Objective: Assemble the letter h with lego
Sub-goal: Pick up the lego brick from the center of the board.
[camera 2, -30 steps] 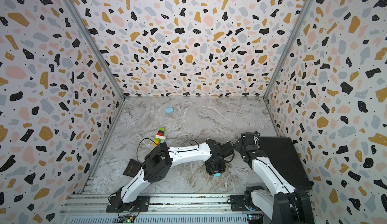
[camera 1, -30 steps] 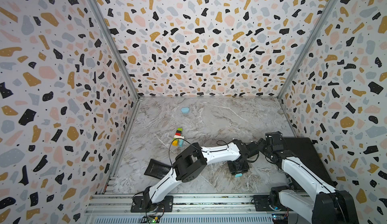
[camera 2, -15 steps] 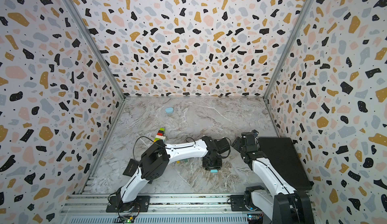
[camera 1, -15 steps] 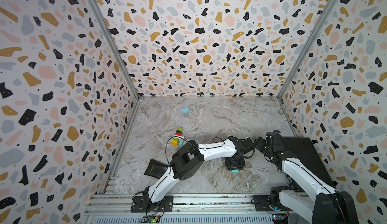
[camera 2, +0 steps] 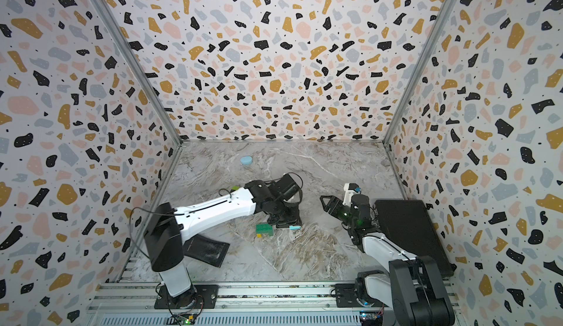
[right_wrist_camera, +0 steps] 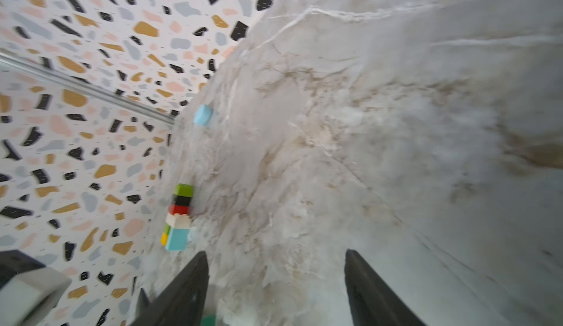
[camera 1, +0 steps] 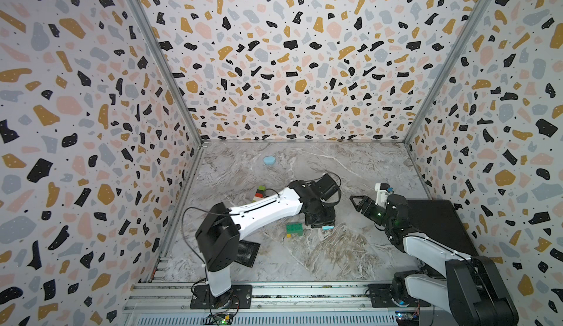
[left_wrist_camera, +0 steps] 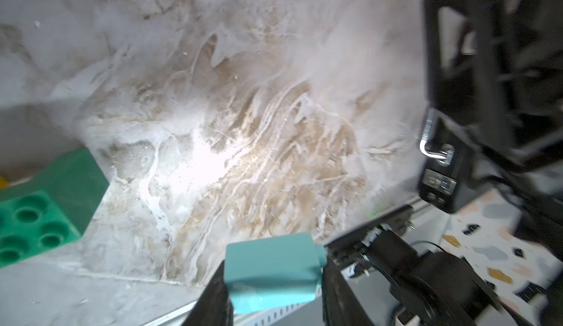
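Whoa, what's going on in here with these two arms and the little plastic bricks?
Two robot arms are putting together a letter h from toy bricks. The left gripper is clamped on a light-blue brick, down close to the marble table and right beside a dark green brick that lies there. The right gripper is open and empty, off to the side. A short stack of coloured bricks sits farther back. No h shape shows yet.

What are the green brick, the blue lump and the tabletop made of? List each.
Green brick: moulded plastic, smooth satin, hollow round studs. Blue lump: unclear, smooth matt, maybe foam or plastic. Tabletop: marble-look, veined; possibly a printed laminate.
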